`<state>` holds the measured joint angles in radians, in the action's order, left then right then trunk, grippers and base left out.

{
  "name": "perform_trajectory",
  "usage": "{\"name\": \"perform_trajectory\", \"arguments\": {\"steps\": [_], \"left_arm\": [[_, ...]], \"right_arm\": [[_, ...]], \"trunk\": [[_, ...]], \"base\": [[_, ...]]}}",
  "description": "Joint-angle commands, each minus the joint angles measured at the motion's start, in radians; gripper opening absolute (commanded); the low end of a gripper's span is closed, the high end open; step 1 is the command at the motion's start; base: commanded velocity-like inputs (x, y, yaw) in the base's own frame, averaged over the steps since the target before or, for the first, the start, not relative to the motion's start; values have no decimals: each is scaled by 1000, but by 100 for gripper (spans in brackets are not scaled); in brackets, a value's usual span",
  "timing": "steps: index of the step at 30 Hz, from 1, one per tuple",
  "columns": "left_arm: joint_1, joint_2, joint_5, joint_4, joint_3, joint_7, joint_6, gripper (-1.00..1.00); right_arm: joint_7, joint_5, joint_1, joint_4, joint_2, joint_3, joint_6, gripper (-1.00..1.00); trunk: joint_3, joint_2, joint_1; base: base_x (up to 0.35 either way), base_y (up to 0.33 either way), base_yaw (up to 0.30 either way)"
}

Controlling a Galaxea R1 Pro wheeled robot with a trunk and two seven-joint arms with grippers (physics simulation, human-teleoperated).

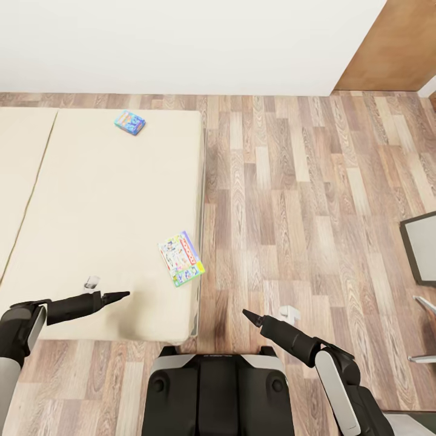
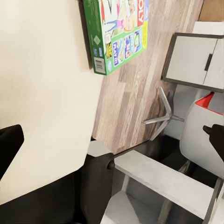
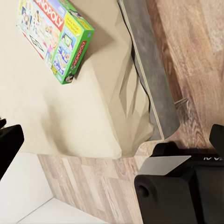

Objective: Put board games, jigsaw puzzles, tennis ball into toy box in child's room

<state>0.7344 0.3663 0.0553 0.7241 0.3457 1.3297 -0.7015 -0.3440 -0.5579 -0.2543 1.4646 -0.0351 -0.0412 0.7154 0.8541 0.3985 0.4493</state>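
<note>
Board games: two flat printed cardboard boxes lie on the bed [image 1: 109, 200], neither yet picked up. Nearest the robot, the left gripper [image 1: 115, 297] hovers low over the mattress's near edge and the right gripper [image 1: 251, 316] hangs over the floor [image 1: 290, 181] beside the bed; both hold nothing, and in each wrist view the dark fingertips sit far apart at opposite edges, so the jaws read as spread wide. Just beyond the left gripper, close to the mattress's right edge, rests the white-green game [image 1: 181, 258], a thin rectangular carton with a glossy cartoon cover and green sides; it also appears in the left wrist view [image 2: 119, 35] and the right wrist view [image 3: 53, 37]. Farther off, near the head of the bed, lies the smaller blue game [image 1: 129, 122]. Mattress: plain beige, matte and soft-looking, with a thin grey frame at its side. Floor: wood-grain planks. Beyond, a plain white wall [image 1: 181, 42]. Judged progress: early in the bed portion; both bed games are still to be carried to the toy box, and the state of the table items cannot be told
</note>
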Motion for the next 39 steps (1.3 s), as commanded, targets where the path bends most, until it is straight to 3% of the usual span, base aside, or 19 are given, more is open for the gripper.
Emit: {"name": "perform_trajectory", "arguments": {"steps": [1,18,39], "left_arm": [[1,1,5,0,3,7,-11,100],[0,-2,3,1,3,6,-28,100],[0,-5,1,1,0,6,-29,100]], "right_arm": [[-4,0,0,0,-1,-3,7,100],[-4,-2,0,-59,-2,1,-33,100],[-6,-3,0,-61,-1,0,-36,100]], "trunk": [[-1,1,1],[-28,1,1],[-63,1,1]], "base": [[0,0,0],[0,0,0],[0,0,0]]}}
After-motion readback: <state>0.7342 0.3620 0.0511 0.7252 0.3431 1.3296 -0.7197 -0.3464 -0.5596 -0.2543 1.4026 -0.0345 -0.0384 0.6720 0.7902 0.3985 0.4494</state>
